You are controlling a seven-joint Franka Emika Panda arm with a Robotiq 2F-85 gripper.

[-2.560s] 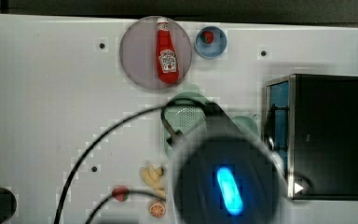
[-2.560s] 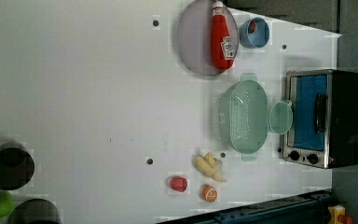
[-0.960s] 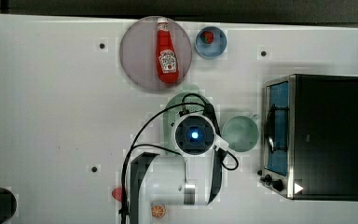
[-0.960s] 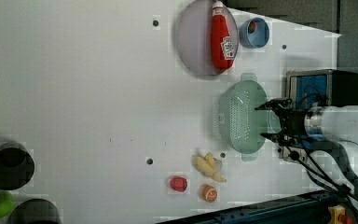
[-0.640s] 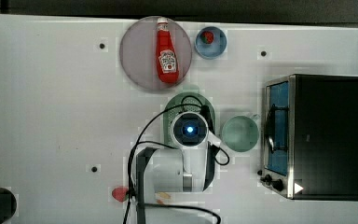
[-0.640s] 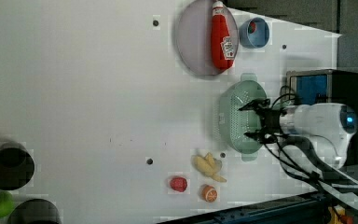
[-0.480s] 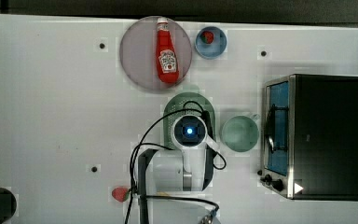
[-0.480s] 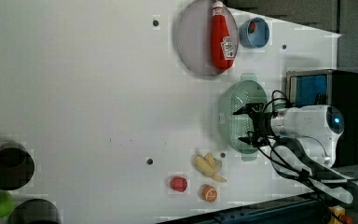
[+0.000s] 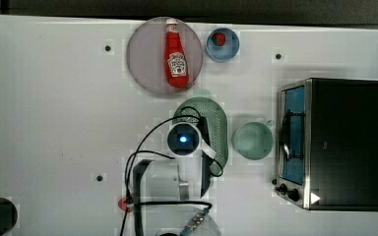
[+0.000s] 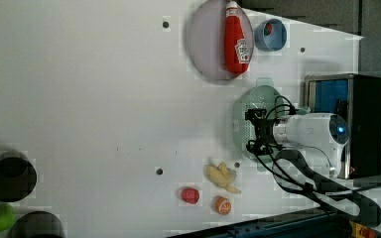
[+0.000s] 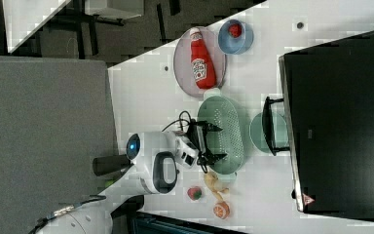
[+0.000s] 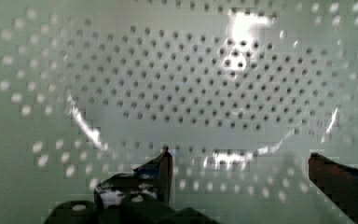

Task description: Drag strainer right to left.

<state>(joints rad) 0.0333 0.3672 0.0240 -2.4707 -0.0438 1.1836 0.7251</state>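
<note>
The strainer (image 9: 219, 129) is a pale sage-green oval basket with a perforated inside, lying between the mauve plate and the toaster oven. In the left view my gripper (image 10: 254, 131) hangs over the strainer (image 10: 256, 101) with its fingers spread wide, so it is open and holds nothing. The right view shows the gripper (image 11: 215, 142) just inside the near rim of the strainer (image 11: 230, 126). In the wrist view the perforated strainer floor (image 12: 205, 93) lies close below, with one dark fingertip (image 12: 164, 164) on each side of the gripper (image 12: 242, 164).
A round green cup (image 9: 252, 140) stands between the strainer and the toaster oven (image 9: 330, 142). A mauve plate (image 9: 146, 59) carries a ketchup bottle (image 9: 176, 55), beside a blue bowl (image 9: 222, 44). Toy foods (image 10: 221, 176) lie near the table edge. Dark cups (image 10: 10, 178) stand far off.
My arm has come in over the strainer, moving toward the left view's left and lower, so the open fingers now sit inside it. The strainer has not moved.
</note>
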